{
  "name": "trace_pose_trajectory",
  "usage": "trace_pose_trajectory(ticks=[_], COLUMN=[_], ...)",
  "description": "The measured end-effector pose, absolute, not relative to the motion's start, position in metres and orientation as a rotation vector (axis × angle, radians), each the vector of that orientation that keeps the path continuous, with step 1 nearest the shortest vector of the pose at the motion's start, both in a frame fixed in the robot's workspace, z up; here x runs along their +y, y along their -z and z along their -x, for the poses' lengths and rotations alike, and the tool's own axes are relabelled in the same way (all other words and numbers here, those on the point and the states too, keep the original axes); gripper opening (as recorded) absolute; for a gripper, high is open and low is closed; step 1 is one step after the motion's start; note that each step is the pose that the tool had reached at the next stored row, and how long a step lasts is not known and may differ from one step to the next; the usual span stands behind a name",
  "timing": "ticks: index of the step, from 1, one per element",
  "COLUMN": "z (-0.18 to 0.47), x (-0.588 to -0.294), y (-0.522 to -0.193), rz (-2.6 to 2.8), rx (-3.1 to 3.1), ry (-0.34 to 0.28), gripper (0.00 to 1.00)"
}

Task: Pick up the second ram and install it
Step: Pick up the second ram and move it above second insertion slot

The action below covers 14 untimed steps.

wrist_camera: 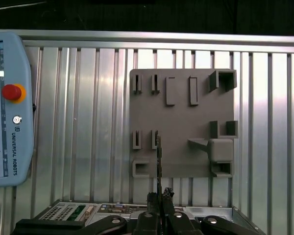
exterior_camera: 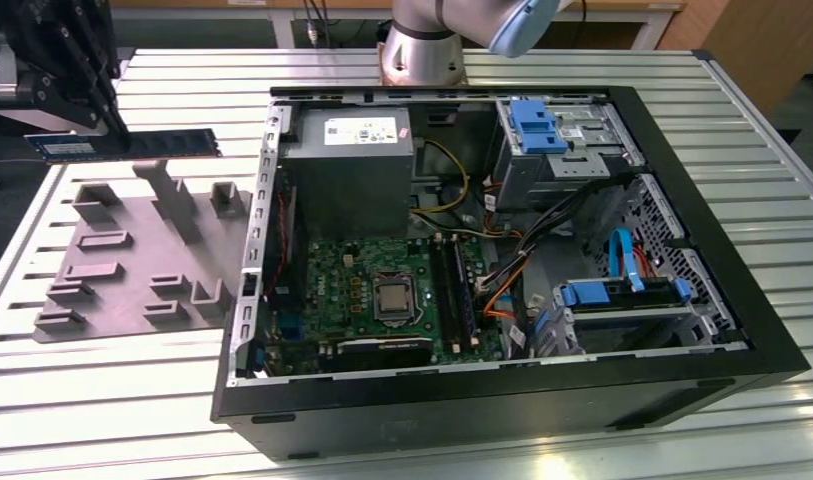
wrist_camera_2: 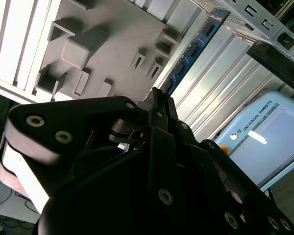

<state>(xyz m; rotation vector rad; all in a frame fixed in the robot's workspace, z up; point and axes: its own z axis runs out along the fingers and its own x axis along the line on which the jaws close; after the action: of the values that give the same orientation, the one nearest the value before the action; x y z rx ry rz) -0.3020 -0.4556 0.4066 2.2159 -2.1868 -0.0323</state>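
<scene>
The second ram [exterior_camera: 126,145], a thin blue stick with dark chips, hangs level above the grey holder plate [exterior_camera: 126,265] at the exterior view's left. My gripper [exterior_camera: 89,128] is shut on its upper edge near the middle. In the second wrist view the stick [wrist_camera_2: 192,50] runs out from between the black fingers [wrist_camera_2: 159,98]. In the first wrist view it shows edge-on as a thin dark line [wrist_camera: 159,159] over the plate [wrist_camera: 186,117], rising from my gripper [wrist_camera: 159,197]. The black slot rails [exterior_camera: 454,290] lie beside the processor socket on the green motherboard [exterior_camera: 366,290].
The open black computer case [exterior_camera: 513,400] lies on the ribbed metal table [exterior_camera: 113,400], at the exterior view's right of the plate. Inside are a grey power supply [exterior_camera: 353,160], blue drive clips [exterior_camera: 533,125] and orange and blue cables [exterior_camera: 513,290]. A teach pendant [wrist_camera: 5,107] rests on the table.
</scene>
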Motion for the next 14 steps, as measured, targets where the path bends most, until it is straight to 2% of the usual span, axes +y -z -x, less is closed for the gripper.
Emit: trace_pose_trajectory(ticks=[14], z=[0.2990], x=[-0.4557], y=[-0.4066], rz=[-2.216], rx=[-2.187], ry=[0.032], gripper=[0.14])
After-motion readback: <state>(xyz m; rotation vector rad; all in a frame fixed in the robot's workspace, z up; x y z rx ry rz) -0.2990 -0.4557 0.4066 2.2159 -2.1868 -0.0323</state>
